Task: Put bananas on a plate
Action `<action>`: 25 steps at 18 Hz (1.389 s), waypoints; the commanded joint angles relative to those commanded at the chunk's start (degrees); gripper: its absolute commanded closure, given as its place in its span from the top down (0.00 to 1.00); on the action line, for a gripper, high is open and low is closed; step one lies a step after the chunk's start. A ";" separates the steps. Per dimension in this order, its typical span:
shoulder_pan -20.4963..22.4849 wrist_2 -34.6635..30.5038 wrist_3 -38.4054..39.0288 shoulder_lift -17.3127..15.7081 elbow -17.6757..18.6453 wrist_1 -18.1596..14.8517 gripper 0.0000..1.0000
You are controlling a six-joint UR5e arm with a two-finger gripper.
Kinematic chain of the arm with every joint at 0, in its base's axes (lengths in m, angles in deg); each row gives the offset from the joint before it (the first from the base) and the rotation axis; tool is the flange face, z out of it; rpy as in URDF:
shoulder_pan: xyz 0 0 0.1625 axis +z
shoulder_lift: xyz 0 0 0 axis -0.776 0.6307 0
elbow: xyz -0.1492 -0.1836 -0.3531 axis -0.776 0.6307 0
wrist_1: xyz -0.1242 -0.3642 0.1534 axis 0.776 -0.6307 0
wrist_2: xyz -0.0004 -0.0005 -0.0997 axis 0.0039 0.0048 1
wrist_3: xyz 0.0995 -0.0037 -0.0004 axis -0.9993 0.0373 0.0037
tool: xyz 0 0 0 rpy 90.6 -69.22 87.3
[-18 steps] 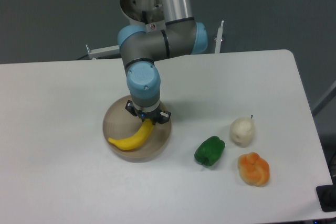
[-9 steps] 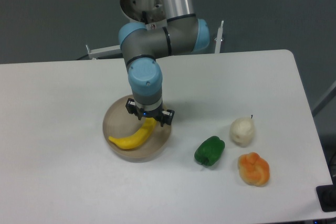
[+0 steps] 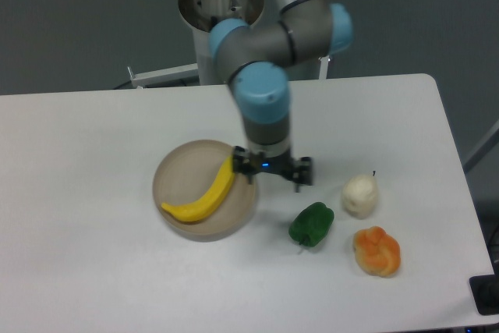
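The curved, smooth, bright yellow banana (image 3: pixel 202 196) lies across the round, flat, beige-tan plate (image 3: pixel 178 170), its upper tip at the plate's right rim and its lower end toward the near left. The two-finger gripper (image 3: pixel 273 172) hangs just right of the plate, over the white table (image 3: pixel 86 154), its fingers spread apart and holding nothing, as far as this angle shows. Right of it sit a green bell pepper (image 3: pixel 312 224), a pale whitish pear-shaped fruit (image 3: pixel 360 195) and a lumpy orange bread roll.
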 joint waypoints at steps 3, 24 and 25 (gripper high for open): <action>2.46 -0.09 -5.01 1.66 -3.07 -0.09 1.00; 4.05 -2.64 -20.14 10.72 -16.70 -0.17 1.00; 3.97 -2.72 -20.14 11.33 -17.32 -0.17 1.00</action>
